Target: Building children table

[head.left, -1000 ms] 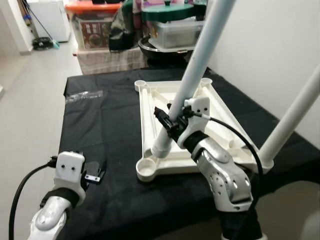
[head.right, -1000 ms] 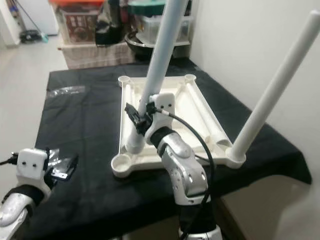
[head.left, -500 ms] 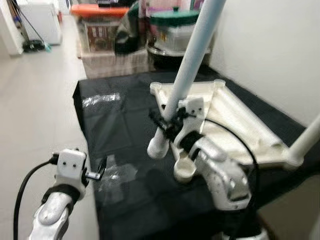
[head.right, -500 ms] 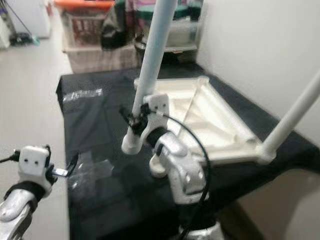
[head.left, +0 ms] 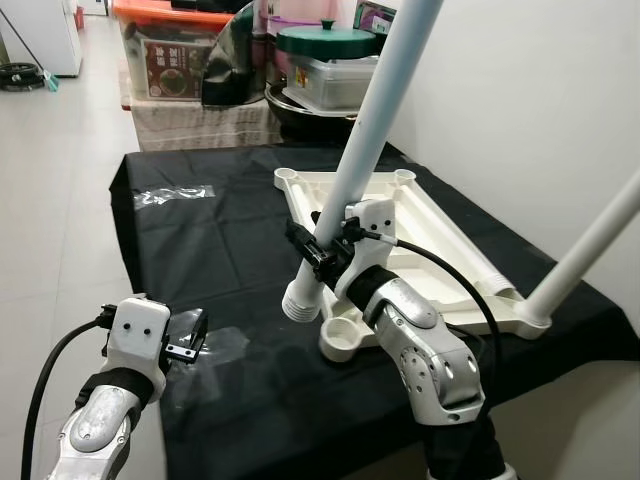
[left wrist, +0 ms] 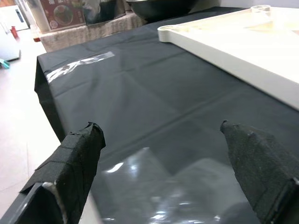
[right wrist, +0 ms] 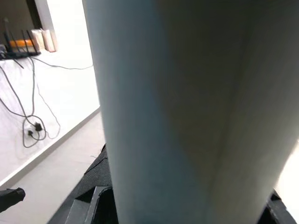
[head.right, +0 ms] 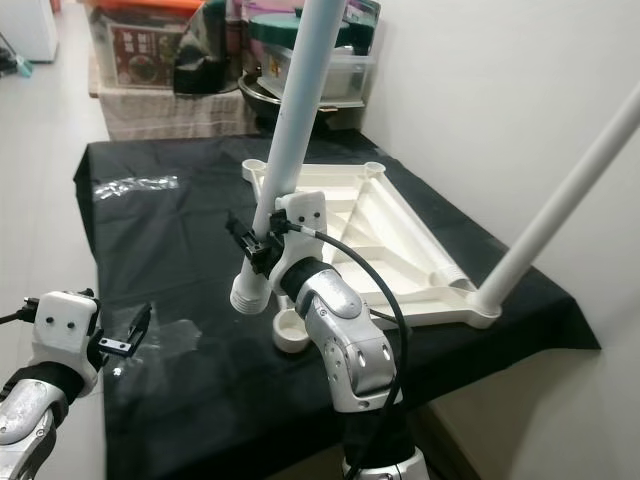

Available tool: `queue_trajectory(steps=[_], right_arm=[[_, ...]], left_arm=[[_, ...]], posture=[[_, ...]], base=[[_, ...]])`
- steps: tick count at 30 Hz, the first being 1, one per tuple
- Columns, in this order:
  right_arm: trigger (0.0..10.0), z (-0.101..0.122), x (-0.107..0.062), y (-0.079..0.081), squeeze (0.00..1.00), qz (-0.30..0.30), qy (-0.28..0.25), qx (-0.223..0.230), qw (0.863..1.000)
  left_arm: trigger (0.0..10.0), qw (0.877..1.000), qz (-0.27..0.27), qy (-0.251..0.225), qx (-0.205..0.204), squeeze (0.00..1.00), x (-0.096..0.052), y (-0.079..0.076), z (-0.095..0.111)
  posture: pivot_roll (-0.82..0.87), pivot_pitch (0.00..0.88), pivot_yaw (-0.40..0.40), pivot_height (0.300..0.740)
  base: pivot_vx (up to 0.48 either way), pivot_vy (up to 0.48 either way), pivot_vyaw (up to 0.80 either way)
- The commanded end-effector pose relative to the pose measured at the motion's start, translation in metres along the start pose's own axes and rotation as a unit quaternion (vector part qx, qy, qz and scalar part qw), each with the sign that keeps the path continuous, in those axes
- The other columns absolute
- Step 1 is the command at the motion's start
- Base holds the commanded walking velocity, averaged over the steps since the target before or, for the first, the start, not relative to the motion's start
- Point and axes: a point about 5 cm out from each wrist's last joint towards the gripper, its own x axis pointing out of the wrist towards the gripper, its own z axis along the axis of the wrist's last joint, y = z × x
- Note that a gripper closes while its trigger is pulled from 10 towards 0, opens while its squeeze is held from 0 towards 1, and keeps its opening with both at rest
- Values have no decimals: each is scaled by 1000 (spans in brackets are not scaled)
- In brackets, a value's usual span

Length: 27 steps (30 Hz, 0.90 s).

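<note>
right gripper [head.left: 318, 255]: clenched round a white table leg [head.left: 368, 140], gripping it near its lower end so the long upper part leans up and away, out past the top of the view.
leg's free end: it hangs in the air just above the black cloth [head.left: 210, 260], near but not over the empty corner socket [head.left: 340, 340]; i judge it is held low so the end can be steered into that socket.
table top [head.left: 420, 235]: white, lying upside down on the cloth with its ribbed underside up, which puts the sockets where a leg can be pushed in.
fitted leg [head.left: 590, 245]: already standing in the near right corner, tilting up toward the wall.
far sockets [head.left: 288, 176]: two more at the back corners look empty.
left gripper [head.left: 185, 335]: fingers [left wrist: 74, 163] spread apart and holding nothing, hovering low over the cloth's near left edge, well apart from the table top; it seems kept out of the way.
plastic wrap [head.left: 172, 194]: a clear strip lies flat on the far left of the cloth.
stage: judged part way, one leg in and a second about to be seated.
next move calls for: shifting the leg end over the socket and straightening it before pressing.
</note>
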Motion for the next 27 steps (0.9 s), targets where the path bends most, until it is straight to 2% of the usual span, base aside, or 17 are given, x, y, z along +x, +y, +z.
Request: queue_trajectory(steps=[1,6,9,17,27], right_arm=[[10000,3,-1,-4,0,-7,-9,-6,1000],[10000,2,-1,-4,0,-2,-6,-10,1000],[10000,1,-2,-2,0,7,-1,-29,1000],[10000,0,-2,0,0,18,0,-44,999],[10000,0,-2,0,0,18,-4,-48,999]], left_arm=[[10000,1000,-5,2,1,0,1,-5,-2],[10000,1000,3,2,-4,0,2,-5,-2],[10000,1000,15,1,-9,0,2,-3,-2],[10000,999,32,3,-9,0,3,1,-4],[10000,998,54,3,-10,0,4,5,-4]], posture=[[63,0,-72,740],[60,0,-73,740],[59,0,-73,740],[56,0,-72,740],[60,0,-73,740]], base=[[0,-458,0],[0,-239,0],[0,0,800],[0,0,800],[0,0,689]])
